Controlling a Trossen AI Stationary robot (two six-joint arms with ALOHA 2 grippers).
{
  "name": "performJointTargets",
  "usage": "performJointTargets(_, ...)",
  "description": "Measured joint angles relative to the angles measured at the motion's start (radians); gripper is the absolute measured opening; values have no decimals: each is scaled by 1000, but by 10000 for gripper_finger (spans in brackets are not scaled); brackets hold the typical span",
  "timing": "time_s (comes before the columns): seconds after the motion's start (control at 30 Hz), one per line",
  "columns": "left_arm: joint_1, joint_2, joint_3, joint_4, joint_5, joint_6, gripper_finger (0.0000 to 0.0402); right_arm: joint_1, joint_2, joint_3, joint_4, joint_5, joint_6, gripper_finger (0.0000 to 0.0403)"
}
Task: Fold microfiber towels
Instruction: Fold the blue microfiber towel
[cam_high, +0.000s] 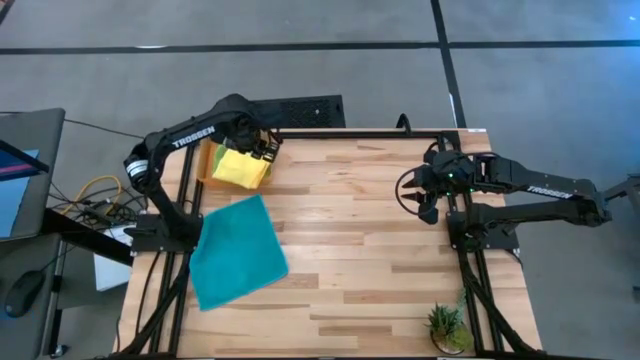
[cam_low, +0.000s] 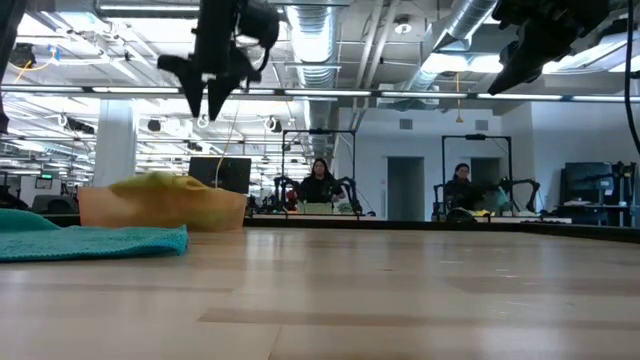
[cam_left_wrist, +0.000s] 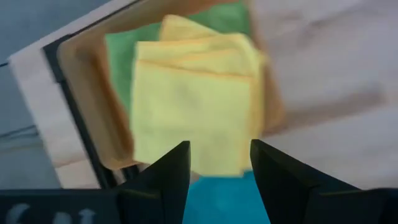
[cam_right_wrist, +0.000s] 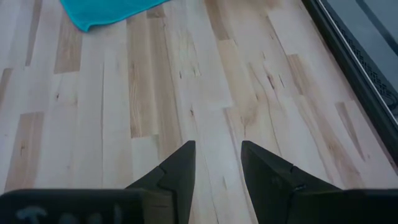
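Note:
Two folded yellow towels (cam_left_wrist: 193, 106) lie stacked on a lime green towel (cam_left_wrist: 121, 59) in the orange tray (cam_high: 207, 160) at the table's far left; the stack also shows in the high view (cam_high: 241, 168). The teal towel (cam_high: 236, 252) lies spread flat on the table's left side, nearer than the tray. My left gripper (cam_left_wrist: 219, 165) hangs open above the tray's stack, touching nothing. My right gripper (cam_right_wrist: 217, 163) is open and empty, raised above the bare table at the far right.
A small potted plant (cam_high: 446, 328) stands near the table's near right corner. A black frame rail (cam_high: 360, 133) runs along the far edge. The middle of the table (cam_high: 360, 230) is bare wood. People sit in the room beyond the table.

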Motion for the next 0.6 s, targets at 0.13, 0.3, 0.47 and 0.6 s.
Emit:
performJointTargets(0.13,-96,-19,36,-19,79,6,161,0,0,0,0,0,11,154)
performJointTargets(0.3,-257,-30,20,-39,171,-158,161,0,0,0,1,0,16,154)
performJointTargets(0.47,-407,-29,-80,-29,248,-308,161,0,0,0,3,0,26,154)
performJointTargets(0.6,-487,-29,-205,-23,272,-464,161,0,0,0,3,0,34,154)
